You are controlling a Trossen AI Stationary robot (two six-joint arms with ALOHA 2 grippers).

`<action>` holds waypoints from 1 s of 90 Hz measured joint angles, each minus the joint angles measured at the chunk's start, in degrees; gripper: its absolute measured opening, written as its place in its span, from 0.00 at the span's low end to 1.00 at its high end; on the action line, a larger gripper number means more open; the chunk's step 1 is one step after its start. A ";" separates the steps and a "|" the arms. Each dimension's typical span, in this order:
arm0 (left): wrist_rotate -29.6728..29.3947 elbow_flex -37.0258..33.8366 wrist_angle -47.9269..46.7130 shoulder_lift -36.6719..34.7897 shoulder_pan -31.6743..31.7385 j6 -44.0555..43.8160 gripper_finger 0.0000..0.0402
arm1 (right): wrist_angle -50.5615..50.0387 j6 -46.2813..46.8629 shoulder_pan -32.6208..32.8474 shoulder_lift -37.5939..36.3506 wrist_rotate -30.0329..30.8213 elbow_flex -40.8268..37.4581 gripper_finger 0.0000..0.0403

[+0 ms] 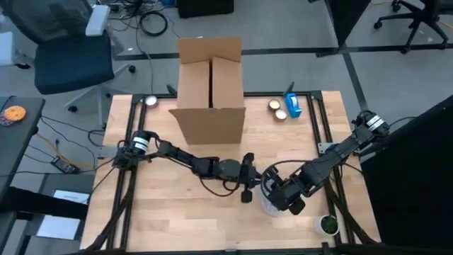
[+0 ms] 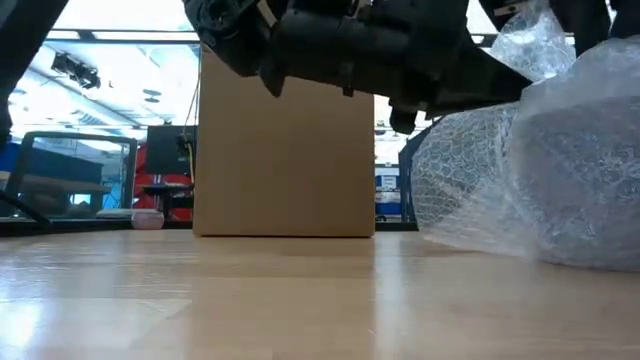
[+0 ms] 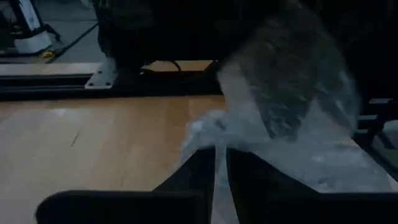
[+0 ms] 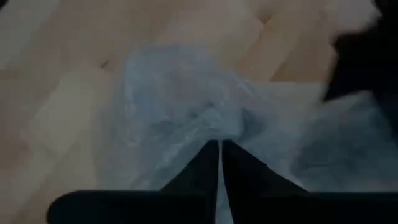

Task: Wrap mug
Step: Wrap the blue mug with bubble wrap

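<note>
Both my end effectors are closed on the bubble wrap (image 2: pixel 540 170) at the desk's (image 1: pixel 163 219) front right: left (image 3: pixel 219 168) pinching a fold, right (image 4: pixel 220 163) likewise. The mug must sit inside the bundle; I cannot see it. Pulling apart could tear the film or tip the mug, and thin folds may slip free.
</note>
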 joint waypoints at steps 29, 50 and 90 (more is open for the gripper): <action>0.14 3.02 -3.58 -0.37 -0.39 2.09 0.06 | -0.36 2.65 2.31 1.90 -6.58 0.02 0.00; -0.67 5.38 -17.46 -6.83 -1.13 5.12 0.06 | 0.43 1.00 -0.35 5.62 -4.40 0.18 0.00; -6.31 5.29 -36.74 -15.39 -2.19 7.66 0.06 | -3.37 6.19 -3.76 7.55 -1.49 -0.24 0.00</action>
